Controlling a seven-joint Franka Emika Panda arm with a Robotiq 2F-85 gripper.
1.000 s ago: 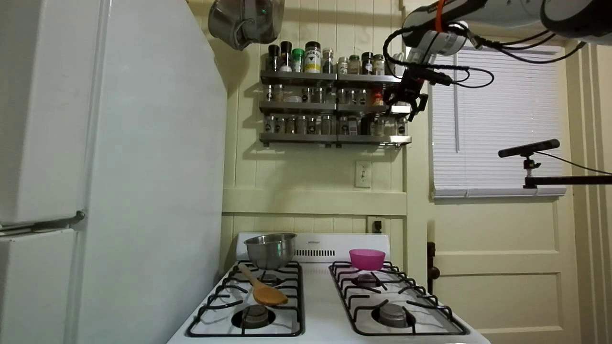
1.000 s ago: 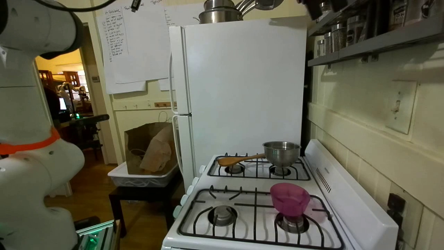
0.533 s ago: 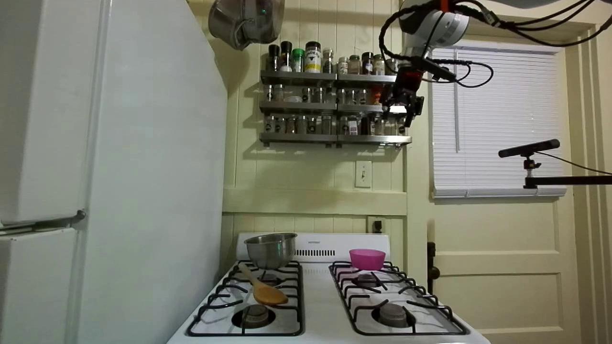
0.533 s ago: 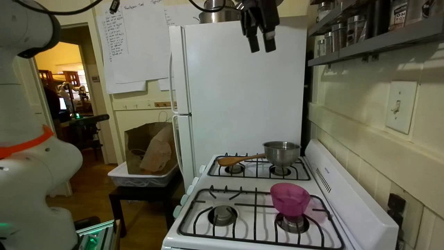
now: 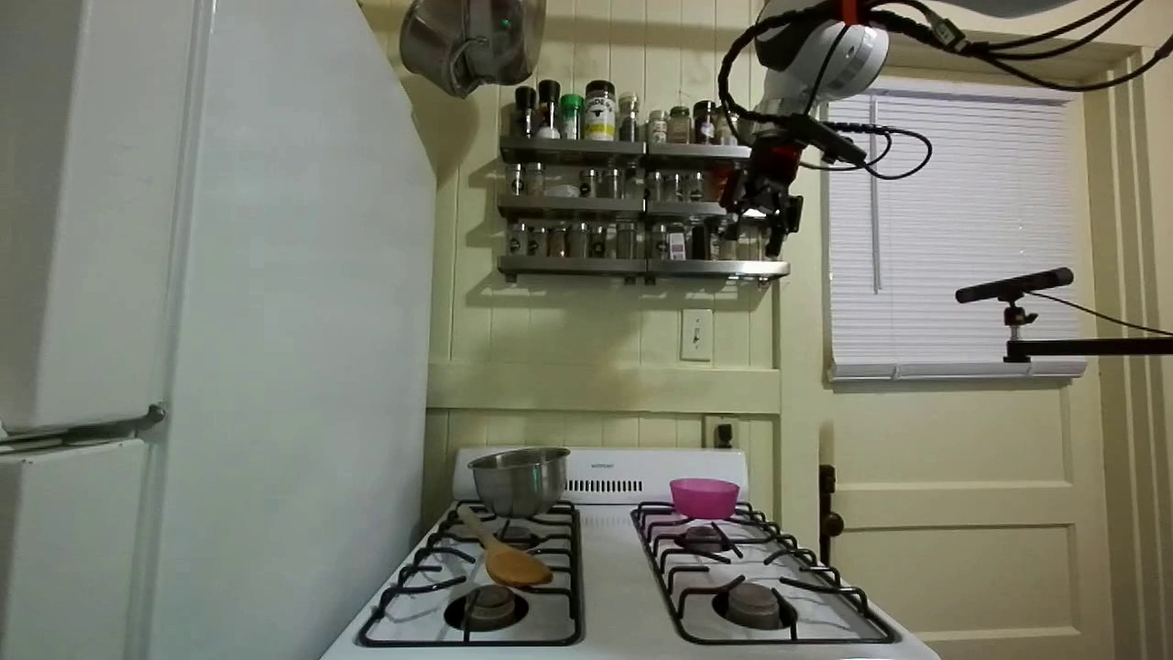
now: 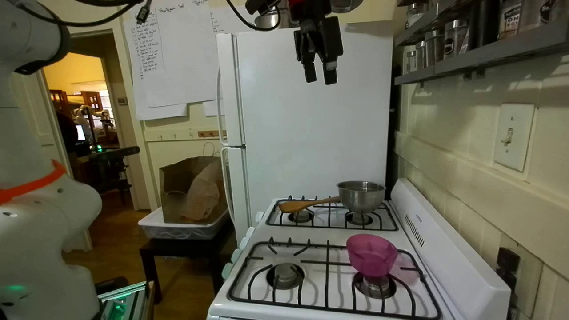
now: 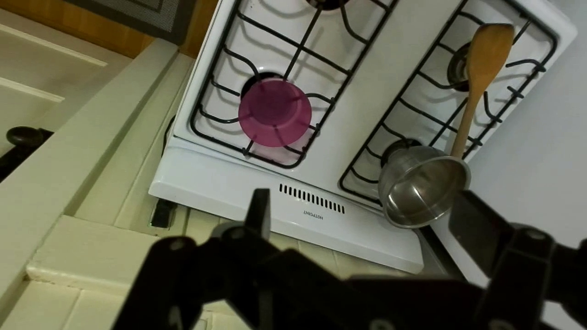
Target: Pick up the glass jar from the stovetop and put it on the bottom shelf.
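Parted fingers (image 5: 777,240) hang high above the stovetop (image 5: 606,587).

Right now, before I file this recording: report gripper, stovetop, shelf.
Gripper open, empty. No glass jar seen on stovetop; pot, bowl, spoon there. Jars line bottom shelf; placing may be tight.

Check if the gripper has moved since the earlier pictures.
Yes: in an exterior view, the gripper has moved down and toward the picture's left, judged against the fixed fridge.
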